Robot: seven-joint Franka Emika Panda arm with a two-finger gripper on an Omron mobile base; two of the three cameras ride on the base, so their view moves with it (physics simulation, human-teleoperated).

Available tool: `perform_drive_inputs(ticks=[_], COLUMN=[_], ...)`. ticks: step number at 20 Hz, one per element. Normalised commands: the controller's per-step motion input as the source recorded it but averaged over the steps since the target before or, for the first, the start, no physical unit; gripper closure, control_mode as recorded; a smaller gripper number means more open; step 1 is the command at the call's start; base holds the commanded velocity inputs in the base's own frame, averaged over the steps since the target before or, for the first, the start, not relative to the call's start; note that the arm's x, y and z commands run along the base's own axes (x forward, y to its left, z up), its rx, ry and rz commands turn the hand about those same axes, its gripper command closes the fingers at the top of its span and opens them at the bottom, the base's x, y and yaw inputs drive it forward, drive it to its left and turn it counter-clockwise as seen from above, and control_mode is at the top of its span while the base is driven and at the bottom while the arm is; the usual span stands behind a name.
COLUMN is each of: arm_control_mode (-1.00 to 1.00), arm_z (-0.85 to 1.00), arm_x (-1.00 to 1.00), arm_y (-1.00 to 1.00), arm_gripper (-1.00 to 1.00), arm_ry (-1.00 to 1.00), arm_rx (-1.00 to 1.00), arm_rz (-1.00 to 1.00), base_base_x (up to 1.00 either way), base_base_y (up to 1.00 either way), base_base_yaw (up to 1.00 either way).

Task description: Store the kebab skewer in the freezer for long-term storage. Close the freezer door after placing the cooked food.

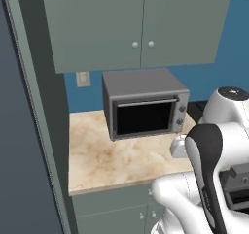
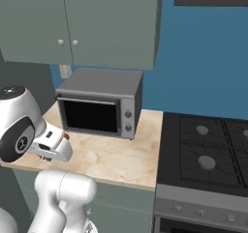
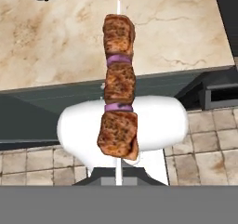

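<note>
Jaws are closed tight on the bare lower end of the kebab skewer (image 3: 118,93), whose pale stick runs straight up the middle of the hand view from the gripper (image 3: 119,180). Three reddish-brown meat chunks sit along the stick, with thin purple rings between them, and a short bare tip pokes out past the last chunk. The skewer hangs in the air over the front edge of the counter (image 1: 112,160) — part of it above the marbled top, part above the tiled floor (image 3: 204,139) in front of the lower cabinets.

The step in hand, as I judge it, is carrying the food over to the freezer (image 1: 19,145), a tall slate-grey slab along the left edge of the left base view. To do this well, the grip should be kept firm on the thin stick, since it could pivot or slip between the pads. The swing should be slow and level, well clear of the microwave (image 1: 145,109) near the back edge of the counter. The freezer door needs to be open before the skewer reaches a shelf; from here I cannot tell whether it is.

In the right base view the arm is folded close to the base, the hand (image 2: 53,145) well above the counter's front edge, pointing down.
</note>
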Motion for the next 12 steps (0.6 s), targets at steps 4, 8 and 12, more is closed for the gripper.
perform_drive_inputs(ticks=[4, 8, 12], arm_control_mode=[1.0, 1.0, 1.0], arm_z=[0.0, 0.0, 0.0], arm_x=[0.0, 0.0, 0.0], arm_y=[0.0, 0.0, 0.0], arm_gripper=[1.0, 1.0, 1.0], arm_ry=[0.0, 0.0, 0.0], arm_rx=[0.0, 0.0, 0.0], arm_rz=[0.0, 0.0, 0.0], base_base_x=[-0.67, -0.68, -0.69], base_base_y=[0.0, 0.17, 0.34], base_base_yaw=[0.0, 0.0, 0.04])
